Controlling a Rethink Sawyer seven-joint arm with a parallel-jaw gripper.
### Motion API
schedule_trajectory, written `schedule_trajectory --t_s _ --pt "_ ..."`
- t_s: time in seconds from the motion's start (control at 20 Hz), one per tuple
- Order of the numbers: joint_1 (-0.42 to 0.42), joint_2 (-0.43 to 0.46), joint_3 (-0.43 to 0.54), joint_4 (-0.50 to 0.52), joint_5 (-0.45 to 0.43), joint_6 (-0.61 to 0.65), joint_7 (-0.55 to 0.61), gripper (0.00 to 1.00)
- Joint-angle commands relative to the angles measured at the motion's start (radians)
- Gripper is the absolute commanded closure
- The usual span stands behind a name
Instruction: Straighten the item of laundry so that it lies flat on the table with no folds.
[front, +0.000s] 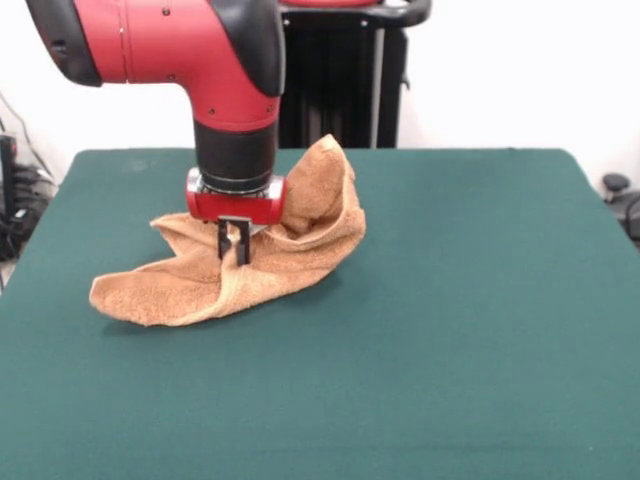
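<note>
The item of laundry (290, 255) is an orange-tan terry towel, crumpled and folded on the table (460, 330), left of centre. One part rises in a peak behind the arm, and a flap spreads out to the lower left. My gripper (235, 245) comes straight down from the red and black arm and is shut on a raised fold of the towel near its middle. The pinched fold stands up between the dark fingers (224, 240).
The dark green table top stretches wide to the right and front of the towel. Cables and dark equipment (15, 200) sit beyond the left edge, and a small dark object (620, 190) lies off the right edge.
</note>
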Motion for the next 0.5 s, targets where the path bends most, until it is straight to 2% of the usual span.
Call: schedule_trajectory --t_s 0.05,0.5 --pt "0.085 0.117 -0.075 0.02 -0.011 -0.047 0.12 1.0" --pt "0.11 0.089 -0.133 0.071 0.012 -0.121 0.134 1.0"
